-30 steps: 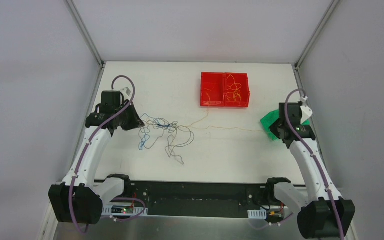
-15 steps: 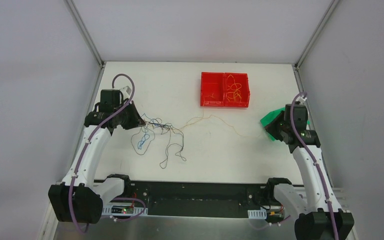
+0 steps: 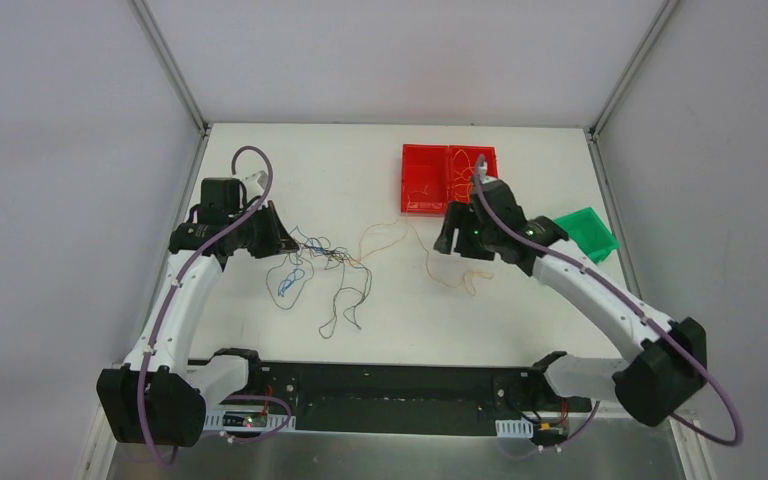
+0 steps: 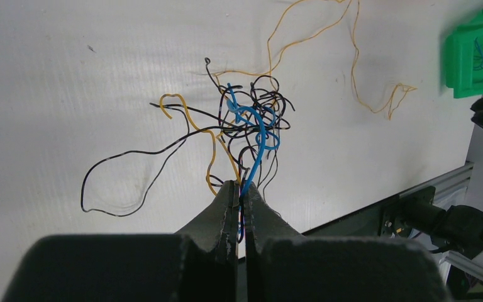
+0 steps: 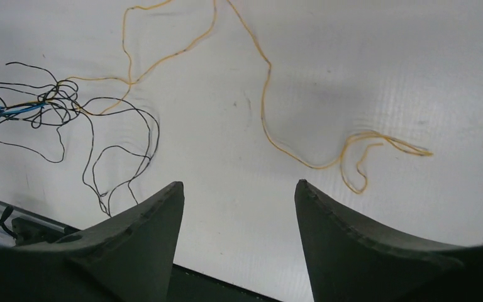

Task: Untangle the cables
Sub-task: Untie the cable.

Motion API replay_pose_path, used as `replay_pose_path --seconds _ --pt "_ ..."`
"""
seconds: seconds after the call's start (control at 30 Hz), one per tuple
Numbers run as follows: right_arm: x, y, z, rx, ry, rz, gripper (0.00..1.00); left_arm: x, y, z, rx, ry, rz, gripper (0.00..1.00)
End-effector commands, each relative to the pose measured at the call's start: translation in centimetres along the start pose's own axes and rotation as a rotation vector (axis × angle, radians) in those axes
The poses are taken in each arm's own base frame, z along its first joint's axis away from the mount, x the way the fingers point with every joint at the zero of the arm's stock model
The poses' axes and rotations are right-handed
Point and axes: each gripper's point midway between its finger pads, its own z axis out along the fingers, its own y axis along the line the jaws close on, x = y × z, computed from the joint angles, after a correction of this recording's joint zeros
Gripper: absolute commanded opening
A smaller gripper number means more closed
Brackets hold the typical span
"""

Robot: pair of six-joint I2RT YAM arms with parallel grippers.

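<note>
The cables (image 3: 325, 255) (image 4: 251, 119), a tangle of hair-thin yellow-orange, blue and black wires, lie on the white table top (image 3: 360, 170). Their long axis runs crosswise, from the left pincer (image 3: 285, 241) (image 4: 239, 192) toward the right pincer (image 3: 457, 235) (image 5: 239, 189).

The knotted clump sits just ahead of the left pincer's tips. Seen from that wrist, a blue wire, a yellow one and a black one run straight back out of the knot into its jaws, which are pressed together on them. Thin black loops trail off the clump toward the near edge of the table. A small blue curl (image 3: 288, 283) lies on the near side of that pincer.

One long yellow-orange strand (image 3: 438, 272) (image 5: 264, 107) leaves the knot and points toward the right pincer. It bows over, then dips and ends in a small folded loop on the table, just on that pincer's near side. The right pincer's jaws stand wide apart with nothing between them. From its wrist the strand lies flat on the table ahead of the fingertips, clear of both.

On the far side of the right pincer stands a red plastic two-compartment tray (image 3: 407, 185) with more yellow wires curled in it. From above, the pincer's body overlaps the tray's near edge. Out to the pincer's right sits a green plastic bin (image 3: 588, 232) (image 4: 471, 56), and the left wrist view shows a blue wire inside it.
</note>
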Motion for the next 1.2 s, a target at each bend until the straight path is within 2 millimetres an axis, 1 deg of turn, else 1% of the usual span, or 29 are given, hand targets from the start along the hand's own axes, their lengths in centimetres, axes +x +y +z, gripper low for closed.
replay_pose_path --seconds 0.0,0.17,0.2,0.27,0.33,0.4,0.47,0.53,0.6,0.63,0.73,0.77,0.83,0.93,1.07,1.17 --pt "-3.0 4.4 2.9 0.003 -0.079 -0.103 0.70 -0.9 -1.1 -0.5 0.046 -0.032 0.049 0.00" --pt "-4.7 7.1 6.9 0.022 -0.050 -0.216 0.68 -0.6 -0.9 -0.3 0.043 -0.025 0.052 0.00" --pt "-5.4 7.8 7.6 0.015 -0.054 -0.231 0.71 -0.6 -0.8 -0.3 0.044 -0.025 0.052 0.00" --pt "-6.3 9.0 8.8 0.016 -0.033 -0.211 0.81 -0.5 -0.8 -0.3 0.045 -0.024 0.051 0.00" --pt "-7.3 10.2 9.6 0.044 -0.009 -0.104 0.85 -0.3 -0.7 -0.2 0.043 -0.020 0.052 0.00" --pt "-8.4 10.2 10.2 0.143 -0.037 0.068 0.87 -0.3 -0.7 -0.2 0.041 -0.022 0.052 0.00" --pt "-8.7 10.4 10.9 0.206 -0.068 0.246 0.90 -0.2 -0.7 -0.3 0.041 -0.022 0.051 0.00" --pt "-8.2 10.9 11.7 0.217 -0.081 0.417 0.90 -0.2 -0.7 -0.3 0.041 -0.024 0.051 0.00" --pt "-7.5 11.9 12.4 0.179 -0.088 0.548 0.90 -0.2 -0.7 -0.3 0.041 -0.024 0.051 0.00" --pt "-6.7 12.0 13.0 0.169 -0.087 0.598 0.89 -0.2 -0.6 -0.3 0.040 -0.024 0.050 0.00" --pt "-5.9 13.2 13.7 0.115 -0.126 0.720 0.88 -0.2 -0.7 -0.3 0.041 -0.025 0.050 0.00" --pt "-5.8 13.9 13.9 0.093 -0.142 0.736 0.88 -0.2 -0.7 -0.3 0.041 -0.027 0.051 0.00" --pt "-5.1 14.6 14.4 0.099 -0.159 0.751 0.87 -0.2 -0.7 -0.3 0.041 -0.025 0.050 0.00" --pt "-4.0 15.5 15.7 0.098 -0.148 0.734 0.87 -0.2 -0.6 -0.3 0.040 -0.025 0.053 0.00" --pt "-3.3 15.8 17.6 0.092 -0.143 0.711 0.85 -0.1 -0.7 -0.4 0.042 -0.029 0.055 0.00" --pt "-3.0 15.4 18.7 0.108 -0.160 0.687 0.83 -0.2 -0.7 -0.5 0.042 -0.033 0.057 0.00"
